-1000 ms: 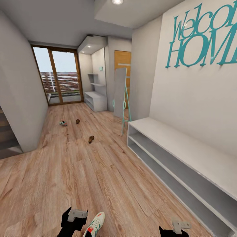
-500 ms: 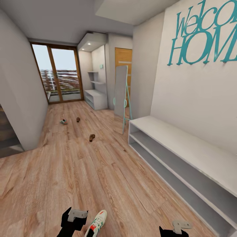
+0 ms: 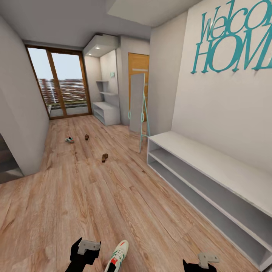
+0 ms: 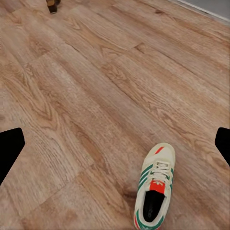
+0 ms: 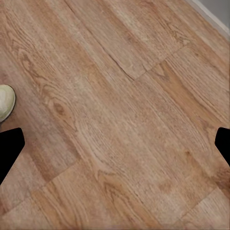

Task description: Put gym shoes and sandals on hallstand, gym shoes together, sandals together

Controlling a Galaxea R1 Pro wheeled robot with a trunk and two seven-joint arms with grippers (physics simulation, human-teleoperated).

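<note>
One white gym shoe (image 3: 119,256) with teal stripes lies on the wood floor (image 3: 113,200) between my two arms, and the left wrist view sees it from above (image 4: 155,194). Its toe (image 5: 5,103) shows in the right wrist view. The second gym shoe (image 3: 69,139) lies far down the corridor. One brown sandal (image 3: 104,157) sits mid-corridor, the other sandal (image 3: 87,136) farther off. The white hallstand (image 3: 211,170) runs along the right wall with nothing on it. My left gripper (image 3: 85,251) (image 4: 117,143) and right gripper (image 3: 204,262) (image 5: 117,143) hang open above the floor, holding nothing.
A tall standing mirror (image 3: 136,104) with teal legs leans by the hallstand's far end. A smaller white shelf unit (image 3: 107,113) and glass doors (image 3: 62,87) close the corridor. A grey wall corner (image 3: 26,151) and stairs jut in on the left.
The whole picture has shifted: the camera has turned slightly, so the far doors sit further left and the near gym shoe further right. Both grippers stay open.
</note>
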